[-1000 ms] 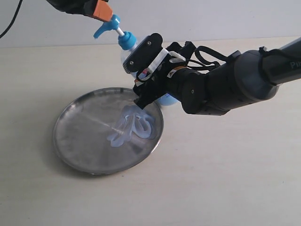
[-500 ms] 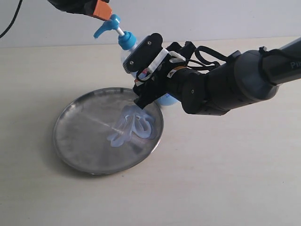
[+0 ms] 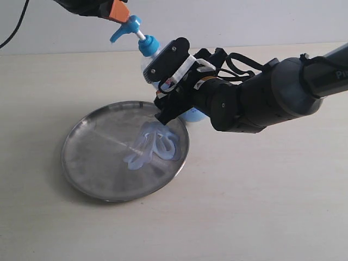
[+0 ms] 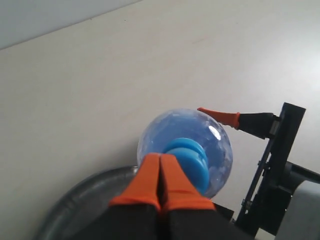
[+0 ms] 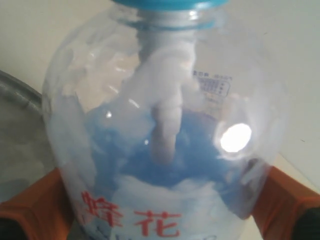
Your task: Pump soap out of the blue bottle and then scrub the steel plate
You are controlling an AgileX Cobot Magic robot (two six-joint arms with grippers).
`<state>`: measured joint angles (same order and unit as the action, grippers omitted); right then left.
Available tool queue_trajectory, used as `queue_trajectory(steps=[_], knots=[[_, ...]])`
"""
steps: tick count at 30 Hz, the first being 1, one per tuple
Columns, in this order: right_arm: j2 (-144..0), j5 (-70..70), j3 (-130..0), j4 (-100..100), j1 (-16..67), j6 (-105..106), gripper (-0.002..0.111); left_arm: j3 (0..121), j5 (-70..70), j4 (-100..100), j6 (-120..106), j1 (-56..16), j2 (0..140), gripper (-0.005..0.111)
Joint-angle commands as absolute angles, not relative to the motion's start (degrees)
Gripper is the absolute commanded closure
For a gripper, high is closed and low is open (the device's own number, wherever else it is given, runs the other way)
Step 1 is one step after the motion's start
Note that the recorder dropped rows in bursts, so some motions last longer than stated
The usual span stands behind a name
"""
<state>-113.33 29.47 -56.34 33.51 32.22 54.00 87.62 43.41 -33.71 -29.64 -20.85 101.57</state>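
So the pump head (image 3: 126, 27) just rose a bit under my pinched-shut left fingers (image 4: 147, 180). Right fingers (image 5: 30, 200) clamp the blue bottle (image 3: 148, 60). Plenty of soap (image 3: 155, 145) on the steel plate (image 3: 92, 157), so scrubbing's next, I reckon.

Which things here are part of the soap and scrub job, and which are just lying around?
In the job: bottle, soap, plate, left tool, right tool.
Just there: black cable, table.
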Motion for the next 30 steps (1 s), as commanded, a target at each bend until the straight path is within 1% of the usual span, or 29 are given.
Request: queue_trajectory(steps=[1,9,30], knots=[[-113.0,31.0,-56.4,32.0,32.2,53.8,0.108,87.3,45.2,-34.1,-30.0,-21.1,102.7,0.107],[-113.0,31.0,-56.4,32.0,32.2,53.8,0.108,90.8,51.4,-34.3,-30.3,-21.1,102.7,0.107],[-113.0,30.1,-56.4,30.9,32.2,53.8,0.108,90.8,51.3,-32.7,-30.4,-21.1,102.7,0.107]])
